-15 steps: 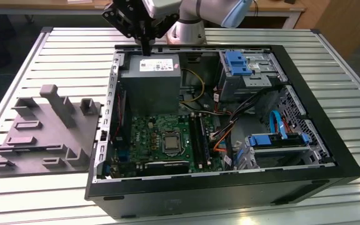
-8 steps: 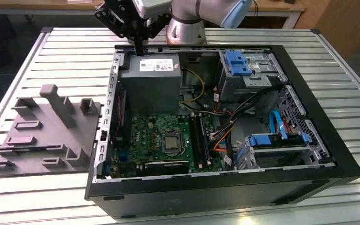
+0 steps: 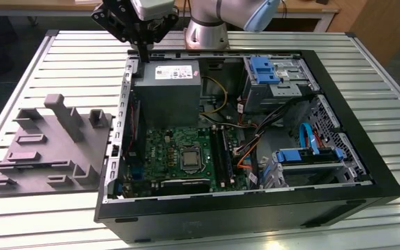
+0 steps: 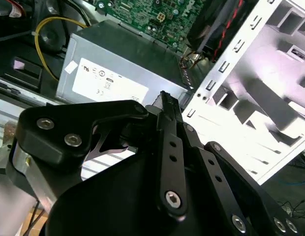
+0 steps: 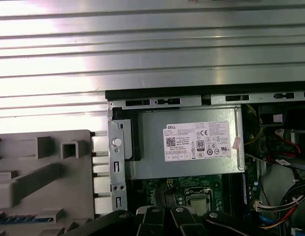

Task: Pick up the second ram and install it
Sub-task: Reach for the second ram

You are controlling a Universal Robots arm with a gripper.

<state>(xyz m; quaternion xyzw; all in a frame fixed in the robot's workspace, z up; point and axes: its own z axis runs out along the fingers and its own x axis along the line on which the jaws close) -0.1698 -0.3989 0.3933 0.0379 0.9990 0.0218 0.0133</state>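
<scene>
A thin dark-blue board strip, which looks like the second ram (image 5: 22, 218), lies in a slot of the grey holder (image 5: 39, 172) beside the case. My gripper (image 3: 146, 57) hangs above the case's back corner on the exterior view's left, over the edge of the grey power supply (image 3: 166, 94). Its fingers are shut with nothing between them, as the second wrist view also shows for the gripper (image 4: 166, 97). The long black memory slots (image 3: 221, 151) run along the green motherboard (image 3: 179, 151), well apart from the gripper.
The open computer case (image 3: 186, 208) lies on a slatted metal table (image 3: 82, 57). The grey holder (image 3: 47, 151) has upright posts. Blue drive brackets (image 3: 262, 70) and loose cables (image 3: 255, 130) fill the case's side on the exterior view's right. The arm's base (image 3: 207, 31) stands behind the case.
</scene>
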